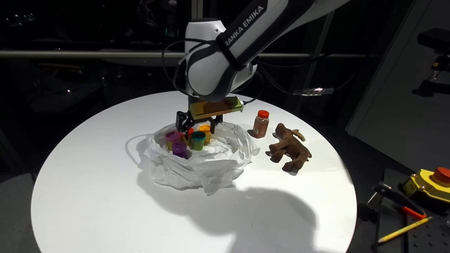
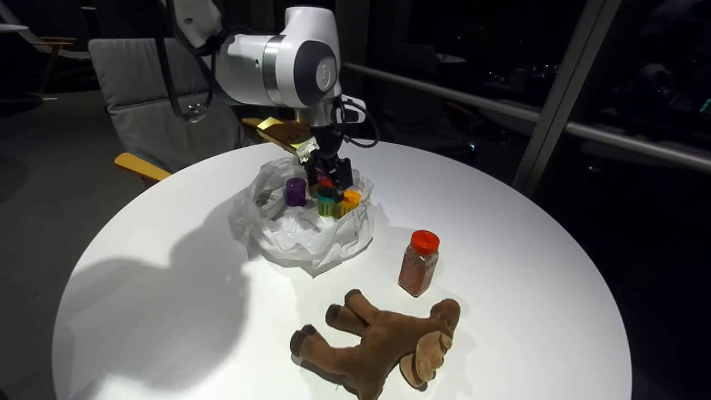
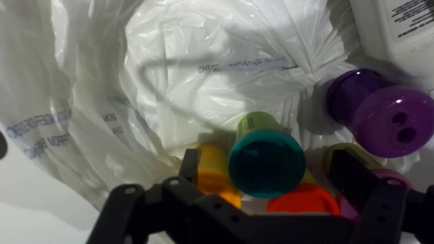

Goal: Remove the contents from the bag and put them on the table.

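The thin white bag [image 1: 211, 175] stands wide open on the round white table [image 1: 88, 196]. Inside it are several small cups: a teal-lidded one [image 3: 251, 183], a purple one [image 3: 390, 118], an orange one [image 3: 213, 179], a red-lidded one [image 3: 305, 200] and a pink-lidded one, partly hidden [image 3: 391, 174]. Reaching down into the bag, my gripper [image 3: 266, 164] is open, its jaws spread either side of the teal-lidded cup; no grip shows. Outside the bag, on the table, lie the brown toy animal [image 2: 383, 344] and the upright red-capped bottle [image 2: 419, 264].
A white container with printed text [image 3: 396, 37] also lies inside the bag, near the purple cup. Crumpled bag walls rise around the cups. A tool surface with a yellow emergency-stop box [image 1: 429, 184] stands beyond the table's edge. A grey chair [image 2: 161, 100] is behind the table.
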{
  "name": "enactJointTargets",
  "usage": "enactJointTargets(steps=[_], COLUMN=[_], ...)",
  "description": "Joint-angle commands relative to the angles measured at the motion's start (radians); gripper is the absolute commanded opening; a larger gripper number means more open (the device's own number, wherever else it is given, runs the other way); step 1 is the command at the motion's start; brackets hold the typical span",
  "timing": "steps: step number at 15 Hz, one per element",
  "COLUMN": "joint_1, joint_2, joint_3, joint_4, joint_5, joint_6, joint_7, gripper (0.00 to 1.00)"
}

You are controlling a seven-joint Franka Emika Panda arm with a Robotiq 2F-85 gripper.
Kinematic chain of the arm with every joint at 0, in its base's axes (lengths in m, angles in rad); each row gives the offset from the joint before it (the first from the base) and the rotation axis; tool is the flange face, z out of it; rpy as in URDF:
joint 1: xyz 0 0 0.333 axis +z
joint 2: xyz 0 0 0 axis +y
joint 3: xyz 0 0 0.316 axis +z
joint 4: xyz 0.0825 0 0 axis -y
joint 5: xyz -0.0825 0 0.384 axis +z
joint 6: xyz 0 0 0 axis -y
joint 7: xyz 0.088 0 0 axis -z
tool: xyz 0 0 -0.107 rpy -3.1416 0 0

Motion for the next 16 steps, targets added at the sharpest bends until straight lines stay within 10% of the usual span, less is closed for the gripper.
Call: enactJointTargets(steps=[1, 12, 13, 16], joint_1=[-0.002, -0.008, -0.004, 0.004], joint_2=[0.022, 0.07, 0.08, 0.106], joint_3=[-0.008, -0.001, -0.007, -0.018], joint_4=[0.048, 0.11, 0.121, 0.15], joint_5=[0.043, 0.093, 0.088, 0.079], joint_6=[-0.022, -0.064, -0.064, -0.057], joint_7=[-0.014, -0.015, -0.011, -0.005], gripper=[1.0, 1.0, 0.75, 0.56])
